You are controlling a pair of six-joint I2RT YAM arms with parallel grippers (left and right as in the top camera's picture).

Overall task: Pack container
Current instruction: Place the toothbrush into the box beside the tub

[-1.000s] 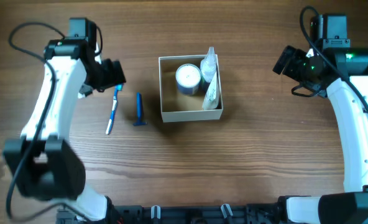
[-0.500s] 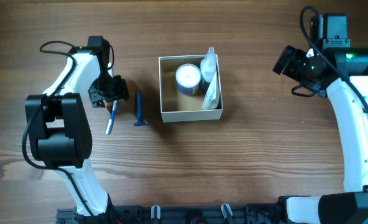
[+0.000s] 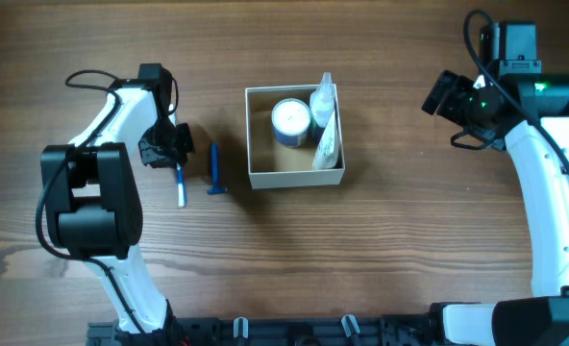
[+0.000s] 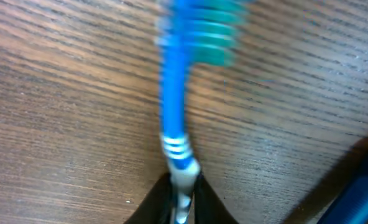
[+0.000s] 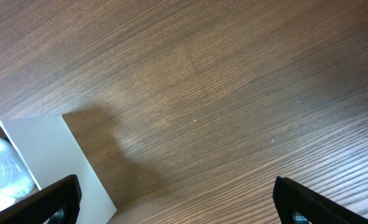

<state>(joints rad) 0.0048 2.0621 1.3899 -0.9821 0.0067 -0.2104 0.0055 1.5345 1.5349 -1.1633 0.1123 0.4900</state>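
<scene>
The container (image 3: pixel 294 178) is a white-walled box with a tan inside, at the table's middle. It holds a white-lidded blue jar (image 3: pixel 290 119), a clear bottle (image 3: pixel 323 96) and a white tube (image 3: pixel 328 144). My left gripper (image 3: pixel 169 149) is shut on the middle of a blue toothbrush (image 3: pixel 180 185) left of the box. In the left wrist view the toothbrush (image 4: pixel 173 106) runs up from my left gripper (image 4: pixel 183 202) to its teal bristles. My right gripper (image 3: pixel 443 93) hovers open to the right of the box, and nothing shows between the jaws of my right gripper (image 5: pixel 184 205).
A blue razor (image 3: pixel 214 171) lies between the toothbrush and the box; the razor (image 4: pixel 364 193) also shows at the left wrist view's lower right. The container's white corner (image 5: pixel 59 162) sits at the right wrist view's lower left. Bare wood surrounds everything.
My left gripper came down onto the toothbrush and shut on its handle. The toothbrush's free end swung slightly right. The right arm has not moved.
</scene>
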